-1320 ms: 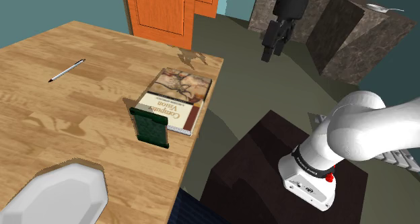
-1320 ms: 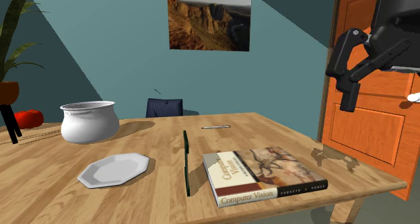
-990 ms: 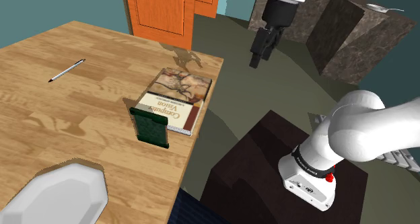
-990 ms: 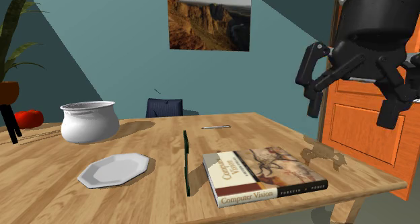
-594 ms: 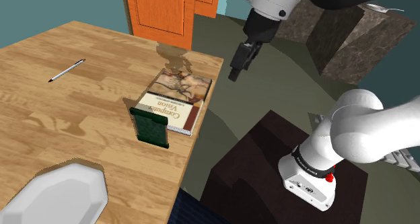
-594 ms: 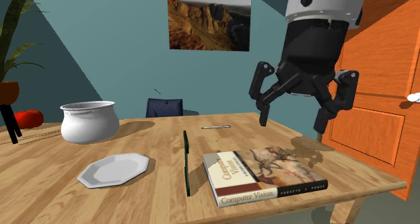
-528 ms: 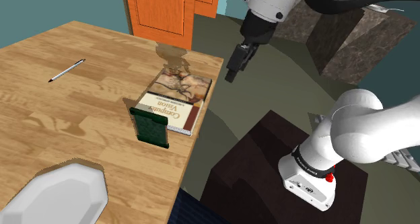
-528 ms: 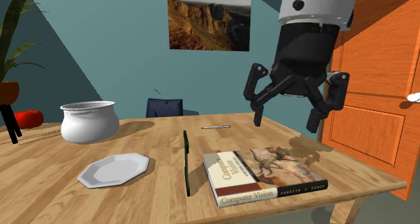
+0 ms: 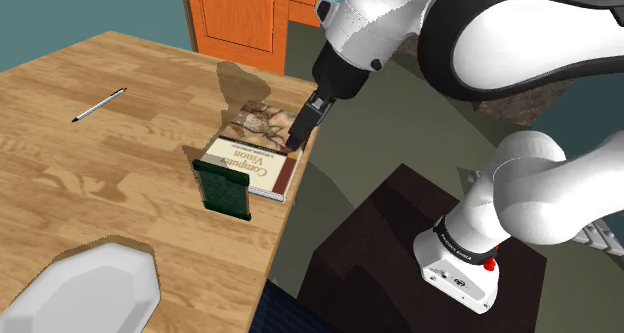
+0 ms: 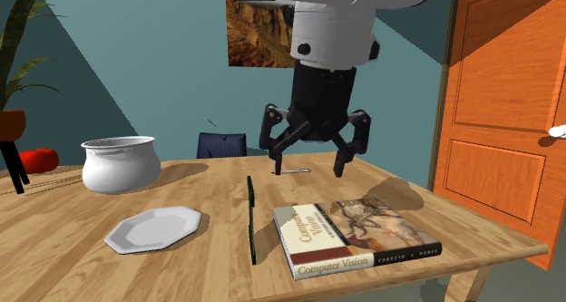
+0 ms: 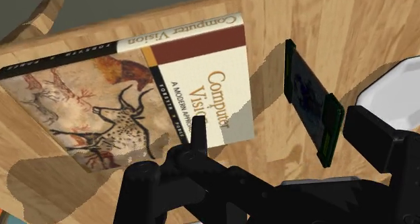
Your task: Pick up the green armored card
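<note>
**Open gripper above the book, card standing beside it**

We see the gripper (image 10: 308, 171) hanging over the table (image 10: 190, 273) with its two fingers spread wide and nothing between them. In the shoulder view the gripper (image 9: 296, 139) sits above the book (image 9: 256, 149), near the edge that faces the stand (image 9: 390, 256). It is clear of the cover, and its shadow falls on the wood and on the book's far end.

The green card (image 9: 222, 189) stands upright on its long edge on the table (image 9: 80, 191). It is just beside the book, at the end where the title is printed. In the second exterior view we see the card (image 10: 250, 220) edge-on, as a thin dark line to the left of the book (image 10: 358, 232), with a narrow strip of wood between them. The wrist view shows the card (image 11: 308, 108) between the book (image 11: 134, 95) and the white plate (image 11: 394, 88), and the gripper (image 11: 283, 128) is not touching it.

The plate (image 10: 154, 228) lies flat to the card's left in the second exterior view, well apart from it. A white bowl (image 10: 121, 162) stands farther back. A pen (image 9: 100, 104) lies alone on the wood across the table from the stand. An orange door (image 10: 499, 119) stands past the table's end.
</note>
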Robot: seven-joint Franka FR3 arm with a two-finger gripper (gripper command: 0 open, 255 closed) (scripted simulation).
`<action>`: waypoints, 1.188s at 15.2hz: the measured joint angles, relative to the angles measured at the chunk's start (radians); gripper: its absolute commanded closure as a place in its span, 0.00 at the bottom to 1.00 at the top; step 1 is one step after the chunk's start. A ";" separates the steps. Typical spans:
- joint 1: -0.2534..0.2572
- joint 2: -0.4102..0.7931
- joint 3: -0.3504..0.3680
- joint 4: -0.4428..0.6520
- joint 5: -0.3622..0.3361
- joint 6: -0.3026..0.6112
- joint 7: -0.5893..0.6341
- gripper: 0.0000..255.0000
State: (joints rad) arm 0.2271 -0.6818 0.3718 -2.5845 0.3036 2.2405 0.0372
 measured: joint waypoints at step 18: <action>-0.011 0.217 0.251 -0.034 -0.040 0.449 0.088 1.00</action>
State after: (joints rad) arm 0.2163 -0.4647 0.6230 -2.6181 0.2631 2.6897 0.1253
